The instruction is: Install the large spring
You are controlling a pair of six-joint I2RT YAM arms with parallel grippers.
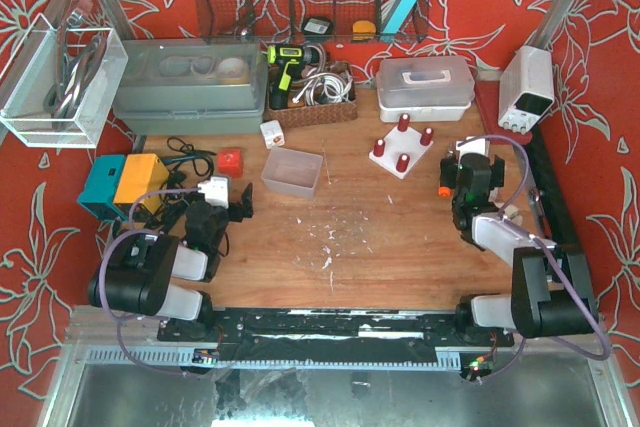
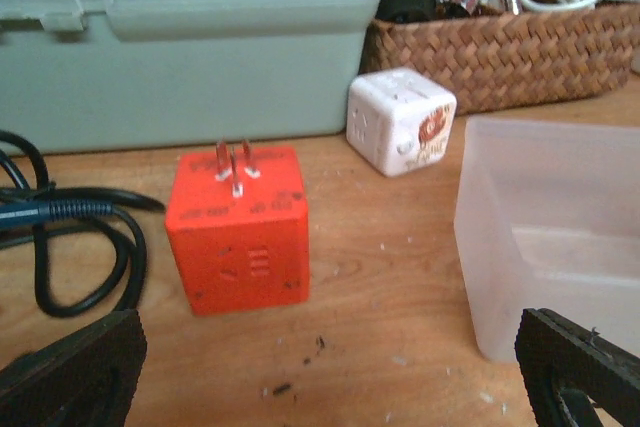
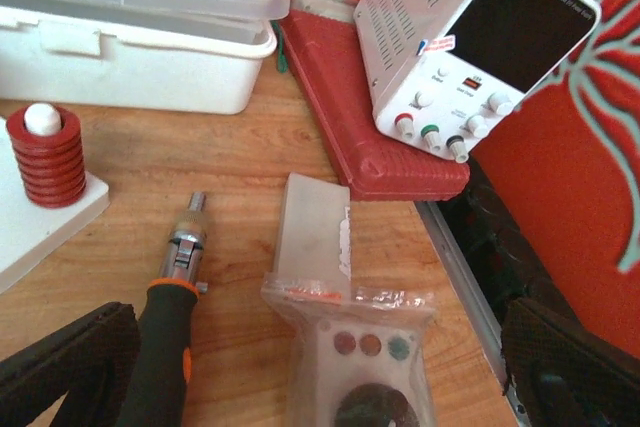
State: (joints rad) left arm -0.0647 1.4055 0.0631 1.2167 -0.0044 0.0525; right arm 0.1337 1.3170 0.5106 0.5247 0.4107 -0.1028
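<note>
Low over the table [image 1: 380,247], left hand [image 1: 215,209] and right hand [image 1: 468,179] both gape, holding nothing

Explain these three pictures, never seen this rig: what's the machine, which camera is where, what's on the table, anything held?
Two small robot arms are bolted at the near edge of a wooden table. The overhead picture looks down from behind them. The other two come from cameras on each wrist, with that arm's dark fingertips at the bottom corners.

The left gripper faces an orange cube-shaped plug adapter, a white cube adapter and a clear plastic bin.

The right gripper faces a black-handled screwdriver, a clear plastic bag of parts and a white bench power supply. The white board with red-coiled pegs sits toward the back right of the table.

Both grippers are open and hold nothing.
</note>
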